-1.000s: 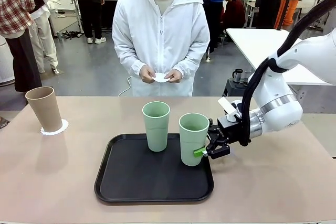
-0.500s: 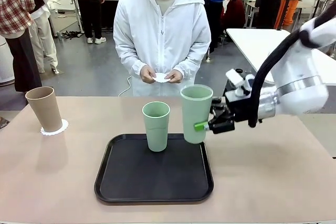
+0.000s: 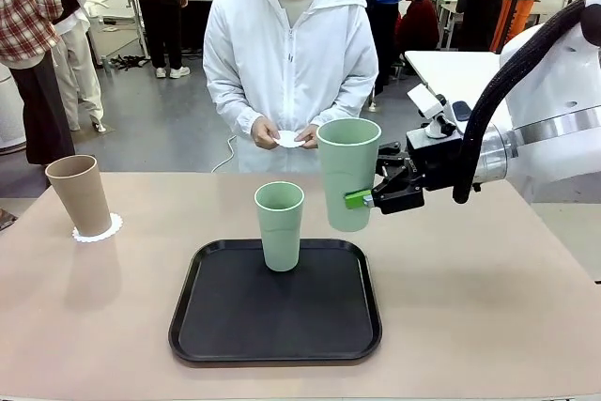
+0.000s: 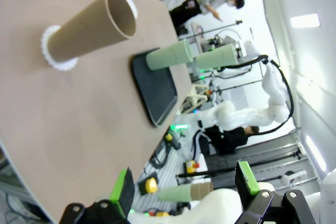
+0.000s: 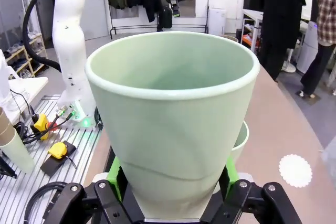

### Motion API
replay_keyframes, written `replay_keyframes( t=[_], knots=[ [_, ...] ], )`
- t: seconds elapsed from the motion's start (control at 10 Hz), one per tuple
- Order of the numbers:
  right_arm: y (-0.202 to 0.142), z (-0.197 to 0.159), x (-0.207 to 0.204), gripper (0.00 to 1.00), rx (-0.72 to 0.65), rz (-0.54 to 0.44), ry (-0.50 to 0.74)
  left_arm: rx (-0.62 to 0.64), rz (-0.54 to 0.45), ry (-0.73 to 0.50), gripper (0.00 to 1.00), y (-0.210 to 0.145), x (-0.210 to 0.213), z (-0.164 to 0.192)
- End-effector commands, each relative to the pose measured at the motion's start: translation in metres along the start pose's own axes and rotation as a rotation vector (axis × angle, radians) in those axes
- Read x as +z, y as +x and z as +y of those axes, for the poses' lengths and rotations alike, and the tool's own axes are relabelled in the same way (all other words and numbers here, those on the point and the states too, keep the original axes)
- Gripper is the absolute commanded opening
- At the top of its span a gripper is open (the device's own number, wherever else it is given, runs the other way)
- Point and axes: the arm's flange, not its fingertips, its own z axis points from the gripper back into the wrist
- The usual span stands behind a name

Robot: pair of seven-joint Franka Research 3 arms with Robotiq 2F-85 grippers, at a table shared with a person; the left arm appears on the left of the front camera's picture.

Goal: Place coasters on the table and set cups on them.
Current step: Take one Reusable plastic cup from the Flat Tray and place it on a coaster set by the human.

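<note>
- While the right end effector pinches it low on its wall, one pale green cup hangs upright in the air, its base above the far right rim of the black tray.
- The second green cup stands on the tray near its far edge, just beside the held one.
- The tan cup sits on a coaster near the left edge of the table, well apart.
- Bare table lies right of the tray, and between the tray and the tan cup.
- Beyond the far edge, the person's hands hold a small white piece, probably a coaster.
- The left end effector has its fingers spread wide.
</note>
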Motion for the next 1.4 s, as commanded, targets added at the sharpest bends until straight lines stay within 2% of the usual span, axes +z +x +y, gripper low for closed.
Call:
replay_keyframes(
  t=[0.0,0.1,0.2,0.5,0.8,1.0,1.2,1.3],
  knots=[
    [-0.003,-0.001,0.001,0.66,-0.002,-0.014,0.009,0.004,-0.003,0.004,1.00,-0.001,0.001,0.000],
    [0.000,0.000,0.000,0.83,0.000,0.000,0.000,0.004,-0.003,0.004,1.00,-0.001,0.001,0.000],
    [0.003,-0.020,0.000,0.83,-0.022,0.017,-0.018,0.004,-0.003,0.004,1.00,-0.001,0.001,0.000],
    [0.019,-0.100,-0.005,0.83,-0.009,-0.026,-0.063,0.004,-0.003,0.004,1.00,-0.001,0.001,0.000],
    [0.020,-0.180,-0.012,0.83,-0.028,-0.046,-0.176,0.004,-0.003,0.004,1.00,-0.001,0.001,0.000],
    [0.024,-0.204,-0.014,0.83,-0.028,-0.056,-0.226,0.004,-0.003,0.004,1.00,-0.001,0.001,0.000],
    [0.022,-0.203,-0.013,0.83,-0.046,-0.057,-0.240,0.004,-0.003,0.004,1.00,-0.001,0.001,0.000],
    [0.019,-0.206,-0.007,0.83,-0.009,-0.044,-0.206,0.004,-0.003,0.004,1.00,-0.001,0.001,0.000]
  ],
)
